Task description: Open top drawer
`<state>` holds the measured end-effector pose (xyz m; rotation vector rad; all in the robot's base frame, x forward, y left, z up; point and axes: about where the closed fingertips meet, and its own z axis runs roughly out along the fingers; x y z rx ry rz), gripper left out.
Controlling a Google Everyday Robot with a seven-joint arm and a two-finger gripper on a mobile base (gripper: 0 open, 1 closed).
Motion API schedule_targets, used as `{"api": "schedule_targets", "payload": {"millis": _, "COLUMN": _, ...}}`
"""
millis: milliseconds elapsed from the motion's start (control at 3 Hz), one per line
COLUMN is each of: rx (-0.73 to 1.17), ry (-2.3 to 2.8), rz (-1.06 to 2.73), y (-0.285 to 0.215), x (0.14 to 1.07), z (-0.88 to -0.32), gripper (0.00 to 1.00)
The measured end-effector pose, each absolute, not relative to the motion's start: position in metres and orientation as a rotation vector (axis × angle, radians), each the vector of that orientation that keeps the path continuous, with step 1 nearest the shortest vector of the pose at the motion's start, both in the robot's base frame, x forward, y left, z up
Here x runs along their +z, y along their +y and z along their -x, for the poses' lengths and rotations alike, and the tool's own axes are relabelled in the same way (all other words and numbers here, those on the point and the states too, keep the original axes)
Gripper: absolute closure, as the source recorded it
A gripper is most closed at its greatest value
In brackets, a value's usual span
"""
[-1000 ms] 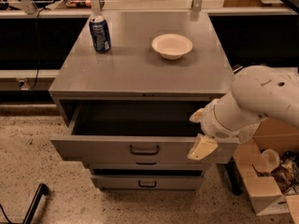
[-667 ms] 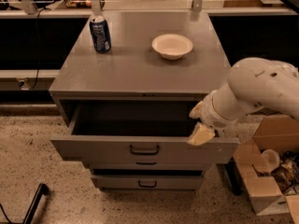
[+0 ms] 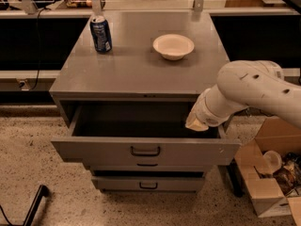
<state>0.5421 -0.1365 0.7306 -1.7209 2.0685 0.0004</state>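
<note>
The top drawer [image 3: 94, 152] of the grey metal cabinet stands pulled out, its dark deep interior showing and its small dark bar handle [image 3: 145, 151] centred on the front. My gripper [image 3: 196, 123] sits at the end of the white arm, inside the drawer's right part, behind its front panel, just below the cabinet top's front edge. It holds nothing that I can see. Two narrower drawers [image 3: 147, 184] sit below, shut or nearly so.
On the cabinet top [image 3: 136, 65] stand a blue soda can [image 3: 101, 34] at the back left and a white bowl [image 3: 173, 46] at the back right. An open cardboard box [image 3: 273, 173] with clutter sits on the floor at right. A dark bar [image 3: 35, 205] lies lower left.
My gripper has moved back from the drawer's right front edge into the drawer. The drawer stays open as before.
</note>
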Motion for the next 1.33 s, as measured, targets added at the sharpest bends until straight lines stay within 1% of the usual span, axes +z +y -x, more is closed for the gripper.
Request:
{"api": "schedule_targets", "payload": {"millis": 333, "rx": -0.024, "ry": 2.083, "rz": 1.731, "y": -0.131, "x": 0.713, "z": -0.542, "gripper": 1.00}}
{"api": "schedule_targets", "payload": {"millis": 667, "rx": -0.019, "ry": 2.102, "rz": 1.743, "y": -0.129, "x": 0.694, "z": -0.542, "gripper": 1.00}}
{"api": "schedule_targets", "payload": {"millis": 1000, "rx": 0.041, "ry": 2.110, "rz": 1.796, "y": -0.125, "x": 0.681, "z": -0.539, "gripper": 1.00}}
{"api": "schedule_targets", "payload": {"millis": 1333, "rx": 0.176, "ry": 2.097, "rz": 1.859, "y": -0.123, "x": 0.680, "z": -0.515, "gripper": 1.00}}
